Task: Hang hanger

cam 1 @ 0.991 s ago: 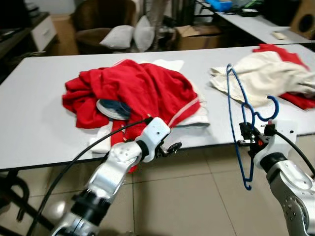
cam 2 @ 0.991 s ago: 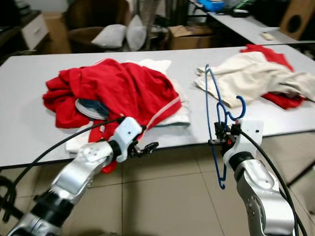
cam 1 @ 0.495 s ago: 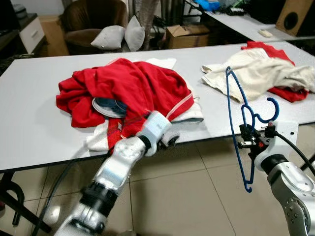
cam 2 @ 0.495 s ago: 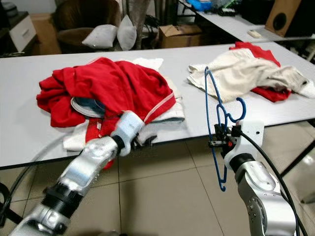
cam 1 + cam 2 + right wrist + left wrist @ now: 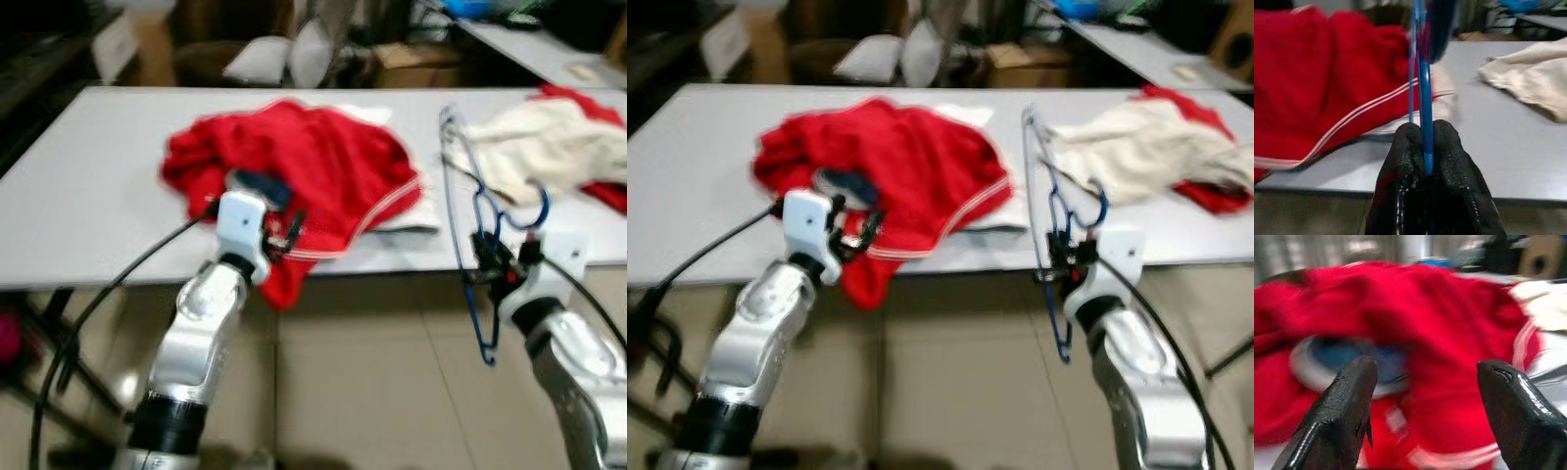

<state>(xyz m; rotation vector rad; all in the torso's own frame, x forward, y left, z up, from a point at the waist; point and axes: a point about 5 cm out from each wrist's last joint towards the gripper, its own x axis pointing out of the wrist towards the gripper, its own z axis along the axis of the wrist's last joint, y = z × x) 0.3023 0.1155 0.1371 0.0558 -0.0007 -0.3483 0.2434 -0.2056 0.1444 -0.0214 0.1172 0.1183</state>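
Two tools | right tool [image 5: 1065, 262] clamps blue hanger [image 5: 1046, 211] | left tool [image 5: 1425, 396] wide | grey table [image 5: 88, 186], tiled floor [image 5: 392, 392]

Left tool [image 5: 284, 233] has risen from the bench [image 5: 88, 186] edge to the near side of the red garment [image 5: 323, 166], fingers spread. Camera shifted; frames now blurred.

Right gripper [image 5: 1425, 147]: two black fingers [image 5: 1403, 156] pressed together on a blue wire hanger [image 5: 1424, 98], which is held upright between them. Red garment [image 5: 1317, 93] with white stripes heaped on a grey table [image 5: 1518, 161] beyond the hanger. Cream cloth [image 5: 1533, 81] laid on the same table, well apart from the red garment. Background blurred.
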